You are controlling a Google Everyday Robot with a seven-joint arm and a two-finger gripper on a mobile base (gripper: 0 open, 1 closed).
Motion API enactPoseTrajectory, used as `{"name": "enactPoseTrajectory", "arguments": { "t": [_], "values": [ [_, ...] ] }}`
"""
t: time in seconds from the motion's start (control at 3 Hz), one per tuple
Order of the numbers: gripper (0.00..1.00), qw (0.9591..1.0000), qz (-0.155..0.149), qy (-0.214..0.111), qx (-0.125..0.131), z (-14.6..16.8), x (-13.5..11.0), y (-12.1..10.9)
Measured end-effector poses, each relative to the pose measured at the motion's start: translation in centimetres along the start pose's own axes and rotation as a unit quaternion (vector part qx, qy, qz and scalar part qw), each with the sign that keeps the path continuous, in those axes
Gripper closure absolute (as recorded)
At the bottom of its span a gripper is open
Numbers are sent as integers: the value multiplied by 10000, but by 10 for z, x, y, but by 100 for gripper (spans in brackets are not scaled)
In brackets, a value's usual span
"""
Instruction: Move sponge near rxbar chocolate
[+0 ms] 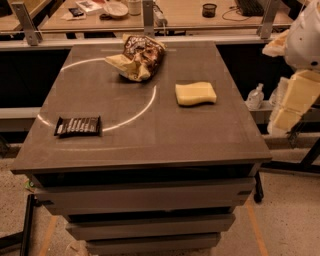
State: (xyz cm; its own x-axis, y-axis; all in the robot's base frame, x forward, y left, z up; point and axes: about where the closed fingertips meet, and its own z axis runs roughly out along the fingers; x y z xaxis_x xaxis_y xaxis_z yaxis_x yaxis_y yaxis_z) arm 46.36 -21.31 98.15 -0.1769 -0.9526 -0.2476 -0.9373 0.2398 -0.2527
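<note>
The sponge (195,93) lies flat on the right half of the grey table (150,150), pale yellow, with its long side running across the view. Nothing touches it. The gripper (292,105) hangs off the table's right edge, so the sponge is to its left, across that edge and clearly apart from it. The gripper is spread, though only cream-coloured blocks under a white rounded arm part (305,35) show at the frame's right border.

The rxbar chocolate (78,126) is the thing farthest left of the gripper. It lies flat near the table's front left corner, dark with pale stripes, well apart from the sponge. A thin white arc (150,102) painted on the table top curves between the two, passing just left of the sponge and ending just beside the bar.

A wrinkled brown-and-cream snack bag (137,57) sits toward the back of the table, left of the gripper and farther away than the sponge, near the sponge but not touching it. A small clear bottle (255,96) stands beyond the table's right edge, between that edge and the gripper. Behind the table runs a desk (180,20) that carries a pale bowl (116,8) and a dark cup (209,9).
</note>
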Motion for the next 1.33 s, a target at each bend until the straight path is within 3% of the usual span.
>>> {"name": "enactPoseTrajectory", "arguments": {
  "t": [0.33,0.67,1.0,1.33],
  "values": [
    [0,9997,-195,-150,2,14,-11,-47],
    [0,9990,-414,-96,-128,48,-27,-95],
    [0,9986,-468,-67,-219,78,-39,-124],
    [0,9987,-469,-106,-168,82,-43,-130]
  ]
}}
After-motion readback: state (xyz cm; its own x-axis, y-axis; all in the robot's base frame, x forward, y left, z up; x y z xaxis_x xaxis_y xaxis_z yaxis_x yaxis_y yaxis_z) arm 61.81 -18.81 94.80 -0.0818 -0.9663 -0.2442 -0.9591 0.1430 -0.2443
